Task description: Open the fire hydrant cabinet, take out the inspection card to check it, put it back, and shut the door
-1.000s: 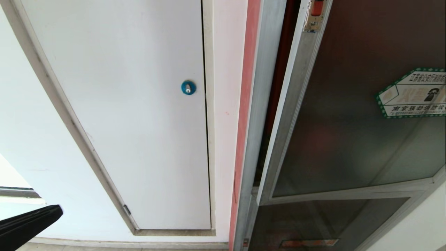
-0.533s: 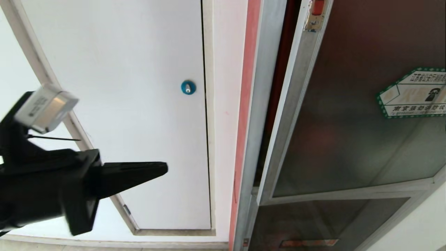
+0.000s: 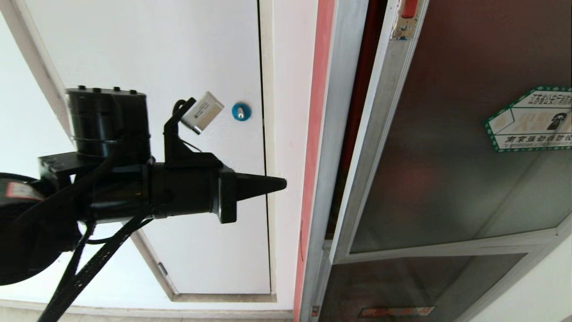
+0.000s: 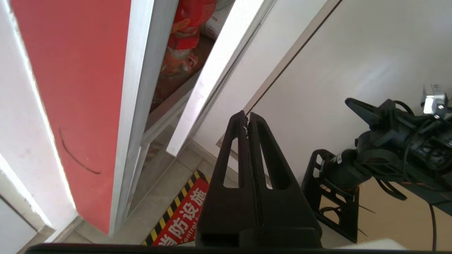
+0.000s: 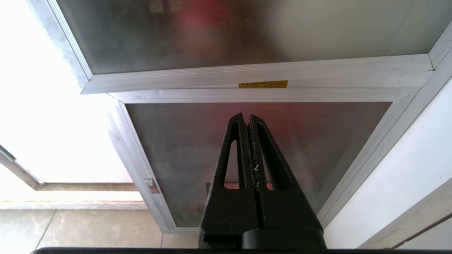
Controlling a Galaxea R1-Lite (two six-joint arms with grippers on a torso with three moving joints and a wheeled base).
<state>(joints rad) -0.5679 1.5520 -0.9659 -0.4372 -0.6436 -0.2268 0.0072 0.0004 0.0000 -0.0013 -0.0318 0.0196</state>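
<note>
The fire hydrant cabinet (image 3: 333, 134) has a silver frame, and its dark glass door (image 3: 447, 156) stands slightly ajar. A narrow gap (image 3: 359, 89) shows the red interior. The door carries a green-bordered hexagonal sticker (image 3: 529, 118) and a red latch (image 3: 409, 8) at its top. My left gripper (image 3: 281, 183) is shut and empty. It points level at the cabinet's left frame and stays short of it, in front of the white wall. In the left wrist view the left gripper (image 4: 246, 116) faces the gap with red items (image 4: 183, 35) inside. The inspection card is hidden. My right gripper (image 5: 247, 118) is shut, parked low before the lower glass door (image 5: 197, 148).
A white panel door (image 3: 178, 156) with a blue round lock (image 3: 241, 112) lies left of the cabinet. A red strip (image 3: 315, 134) runs beside the frame. A red floor sign with yellow-black stripes (image 4: 180, 218) lies below. The parked right arm (image 4: 388, 151) shows in the left wrist view.
My left arm has risen from the lower left corner and swung right across the white panel door, its shut tip now near the cabinet frame. The door and the right arm have not moved.
</note>
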